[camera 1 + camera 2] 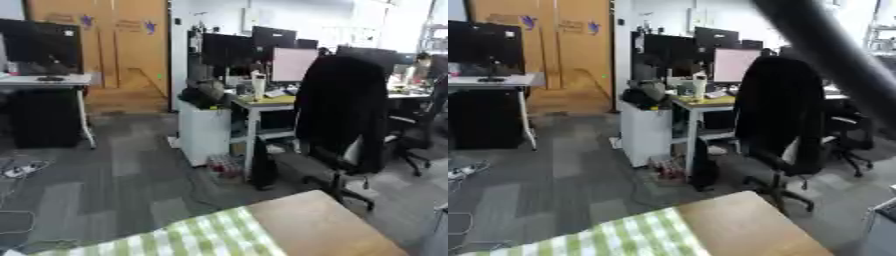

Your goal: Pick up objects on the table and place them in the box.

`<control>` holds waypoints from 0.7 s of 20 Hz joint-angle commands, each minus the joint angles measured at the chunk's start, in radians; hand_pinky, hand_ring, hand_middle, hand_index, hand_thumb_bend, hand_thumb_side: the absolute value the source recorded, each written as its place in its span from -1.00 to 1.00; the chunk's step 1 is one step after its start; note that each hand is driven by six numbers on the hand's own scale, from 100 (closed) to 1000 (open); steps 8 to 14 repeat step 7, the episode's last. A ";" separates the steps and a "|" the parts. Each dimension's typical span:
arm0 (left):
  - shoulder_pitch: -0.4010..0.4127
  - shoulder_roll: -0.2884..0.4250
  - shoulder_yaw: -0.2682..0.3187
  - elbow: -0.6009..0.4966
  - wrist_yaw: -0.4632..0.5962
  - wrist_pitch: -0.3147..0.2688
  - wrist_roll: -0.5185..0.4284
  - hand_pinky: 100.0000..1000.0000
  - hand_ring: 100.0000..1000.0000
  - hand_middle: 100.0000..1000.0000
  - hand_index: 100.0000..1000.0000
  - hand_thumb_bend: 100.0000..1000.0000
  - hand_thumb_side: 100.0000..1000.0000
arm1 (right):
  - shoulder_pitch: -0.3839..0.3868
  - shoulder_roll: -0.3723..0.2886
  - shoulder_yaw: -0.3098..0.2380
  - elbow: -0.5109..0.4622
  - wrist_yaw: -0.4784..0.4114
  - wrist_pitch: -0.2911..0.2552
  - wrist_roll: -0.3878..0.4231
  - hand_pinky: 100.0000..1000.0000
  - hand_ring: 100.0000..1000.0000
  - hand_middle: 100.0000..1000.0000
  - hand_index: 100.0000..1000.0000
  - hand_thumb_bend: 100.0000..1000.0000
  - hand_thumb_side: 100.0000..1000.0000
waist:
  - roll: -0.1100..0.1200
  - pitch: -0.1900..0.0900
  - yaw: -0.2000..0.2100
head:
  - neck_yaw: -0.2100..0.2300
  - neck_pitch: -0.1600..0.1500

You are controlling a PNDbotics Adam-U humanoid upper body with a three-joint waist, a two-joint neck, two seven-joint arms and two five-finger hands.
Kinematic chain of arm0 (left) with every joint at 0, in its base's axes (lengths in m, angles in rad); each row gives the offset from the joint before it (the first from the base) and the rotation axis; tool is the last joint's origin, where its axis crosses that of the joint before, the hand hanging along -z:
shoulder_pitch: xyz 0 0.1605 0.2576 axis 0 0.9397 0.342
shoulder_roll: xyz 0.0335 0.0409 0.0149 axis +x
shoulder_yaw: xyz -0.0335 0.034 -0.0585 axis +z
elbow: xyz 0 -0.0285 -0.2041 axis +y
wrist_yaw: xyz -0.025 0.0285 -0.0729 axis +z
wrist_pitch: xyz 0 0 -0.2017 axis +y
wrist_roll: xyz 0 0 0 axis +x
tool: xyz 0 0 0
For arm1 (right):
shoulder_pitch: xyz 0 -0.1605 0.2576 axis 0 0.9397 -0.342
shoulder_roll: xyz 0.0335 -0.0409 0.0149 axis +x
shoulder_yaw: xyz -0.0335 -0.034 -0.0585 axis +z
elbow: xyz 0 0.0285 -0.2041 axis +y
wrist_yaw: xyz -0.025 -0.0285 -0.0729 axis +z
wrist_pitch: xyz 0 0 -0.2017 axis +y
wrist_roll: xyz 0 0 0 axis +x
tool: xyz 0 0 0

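Observation:
My view points out over the room, so only the far corner of the wooden table (pixel 324 220) shows at the bottom. A green-and-white checked cloth (pixel 201 237) covers its left part. No object and no box are in view on that corner. Neither of my hands shows in either view. In the right eye view a dark blurred bar (pixel 842 55) runs from the top middle down to the right edge. I cannot tell what it is.
Beyond the table, a black office chair (pixel 341 115) with a dark jacket over it stands on the grey carpet. Behind it is a desk (pixel 262 102) with monitors and a white cabinet (pixel 203 131). Another desk (pixel 44 80) stands at the left, with cables (pixel 22 170) on the floor.

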 commanded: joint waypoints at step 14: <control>-0.059 0.028 0.029 -0.017 0.142 -0.036 -0.097 -0.60 -0.36 0.00 0.22 -0.96 1.00 | -0.029 -0.057 -0.036 -0.014 0.030 -0.044 -0.136 -0.07 -0.30 -0.16 0.09 -1.00 1.00 | 0.011 -0.002 -0.012 | 0.063 0.013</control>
